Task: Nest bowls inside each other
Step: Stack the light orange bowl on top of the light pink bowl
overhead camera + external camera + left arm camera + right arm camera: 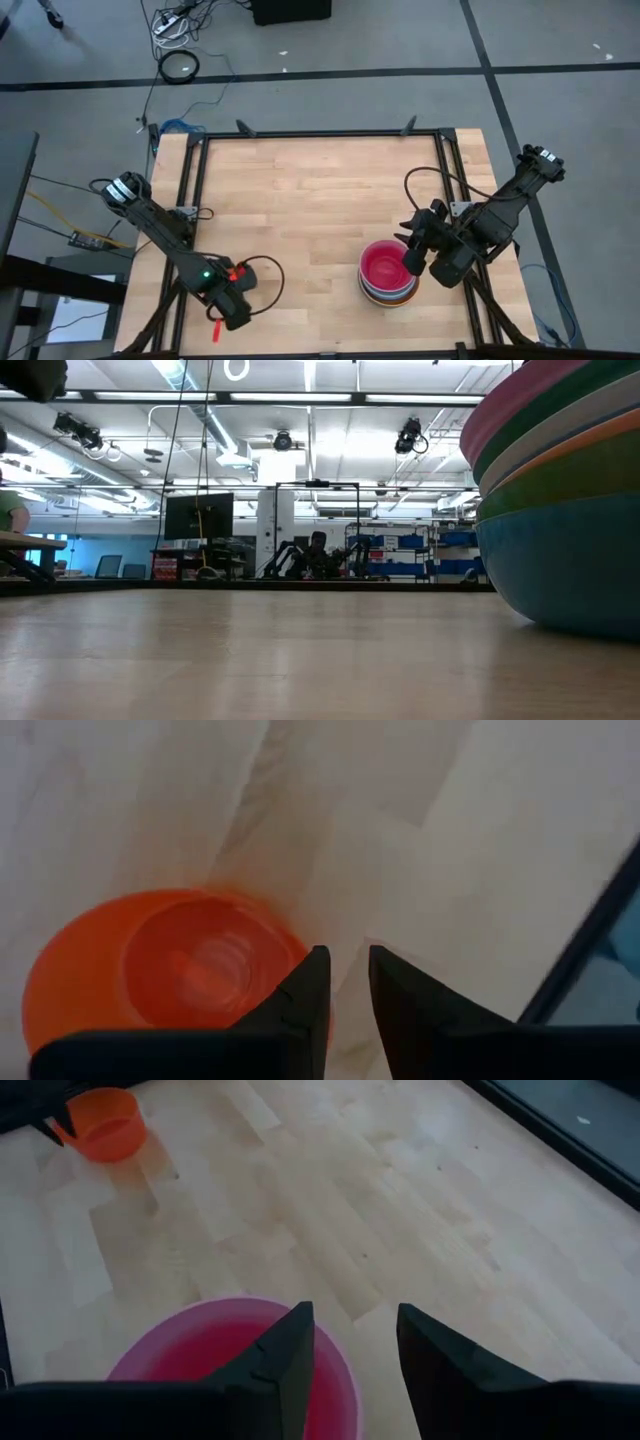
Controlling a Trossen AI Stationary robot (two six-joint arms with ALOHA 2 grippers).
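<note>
Your left gripper (228,312) sits at the lower left of the overhead frame, and the small orange bowl (170,970) lies right under it, upright with its mouth up. In the left wrist view one finger (300,1005) stands over the near rim while the other is just outside the wall, so the rim sits in the narrow gap between them; whether the fingers are actually pinching that rim you cannot tell from here. Being round, the bowl has no long axis to line up with.

The stack of bowls (388,280), pink on top, is at the lower right of the overhead frame, well apart from the orange bowl across the bare wooden table (320,190). Your right gripper (418,260) hangs at the stack's right edge, fingers parted with nothing between them. The left arm is clearly nearer the orange bowl; the carry would run rightward to the stack
</note>
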